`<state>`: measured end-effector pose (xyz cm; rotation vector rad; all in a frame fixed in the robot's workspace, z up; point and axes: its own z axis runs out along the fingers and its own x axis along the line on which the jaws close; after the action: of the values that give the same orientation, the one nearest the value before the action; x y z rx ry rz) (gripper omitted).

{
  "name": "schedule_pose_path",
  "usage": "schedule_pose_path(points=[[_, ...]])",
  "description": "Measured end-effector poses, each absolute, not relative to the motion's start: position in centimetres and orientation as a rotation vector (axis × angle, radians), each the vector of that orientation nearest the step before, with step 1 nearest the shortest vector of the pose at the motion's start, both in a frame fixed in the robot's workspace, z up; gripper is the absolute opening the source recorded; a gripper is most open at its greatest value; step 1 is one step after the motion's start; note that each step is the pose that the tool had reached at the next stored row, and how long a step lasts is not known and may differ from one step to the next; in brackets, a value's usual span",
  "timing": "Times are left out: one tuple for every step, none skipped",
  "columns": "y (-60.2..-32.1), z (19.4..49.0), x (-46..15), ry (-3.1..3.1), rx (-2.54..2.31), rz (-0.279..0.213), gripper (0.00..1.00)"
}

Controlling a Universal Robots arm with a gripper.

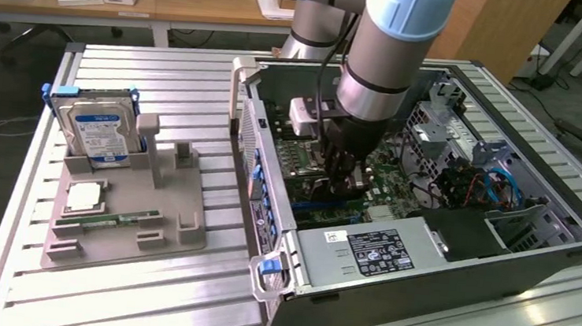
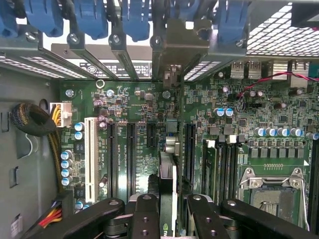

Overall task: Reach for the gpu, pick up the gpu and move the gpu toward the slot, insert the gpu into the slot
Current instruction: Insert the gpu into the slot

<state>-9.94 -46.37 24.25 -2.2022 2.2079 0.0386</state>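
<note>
Gpu [image 2: 168,189], seen edge-on in the wrist view as a thin dark card, is clamped between the fingers of the gripper [image 2: 168,211] and stands upright over the motherboard [image 2: 144,114], its silver bracket [image 2: 172,55] reaching up to the row of blue card latches [image 2: 134,17]. In the exterior view the gripper [image 1: 340,185] is lowered deep inside the open computer case [image 1: 439,279], directly above the motherboard [image 1: 384,179]. Step in hand, as judged: the insertion, since the card is already carried to the board and lined up along the long black expansion slots [image 2: 130,154]; whether its edge has entered a slot cannot be told. The next move calls for a straight, even push down into the slot, with the bracket kept true to its opening in the case's rear wall, as any tilt could jam the edge connector. Beside the case, on the slatted metal table [image 1: 153,293], a grey fixture tray [image 1: 151,198] holds a hard drive with a blue label [image 1: 99,126] and a small green memory stick [image 1: 122,218]. Beyond the table stand wooden desks [image 1: 125,2] bearing small boxes, with loose cables on the floor
</note>
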Motion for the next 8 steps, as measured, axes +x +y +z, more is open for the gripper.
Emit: schedule_pose_path(points=[[-46.37,24.21,-9.95,2.207,-2.202,0.039,0.26],[-46.37,24.18,-9.95,2.207,-2.202,0.039,0.26],[-46.36,24.15,-9.95,2.206,-2.203,0.04,0.26],[-46.36,24.13,-9.95,2.206,-2.203,0.04,0.26],[-46.36,24.11,-9.96,2.206,-2.203,0.04,0.26],[-46.36,24.11,-9.96,2.206,-2.203,0.04,0.26],[-46.36,24.11,-9.96,2.206,-2.203,0.04,0.26],[-46.36,24.11,-9.96,2.206,-2.203,0.04,0.26]])
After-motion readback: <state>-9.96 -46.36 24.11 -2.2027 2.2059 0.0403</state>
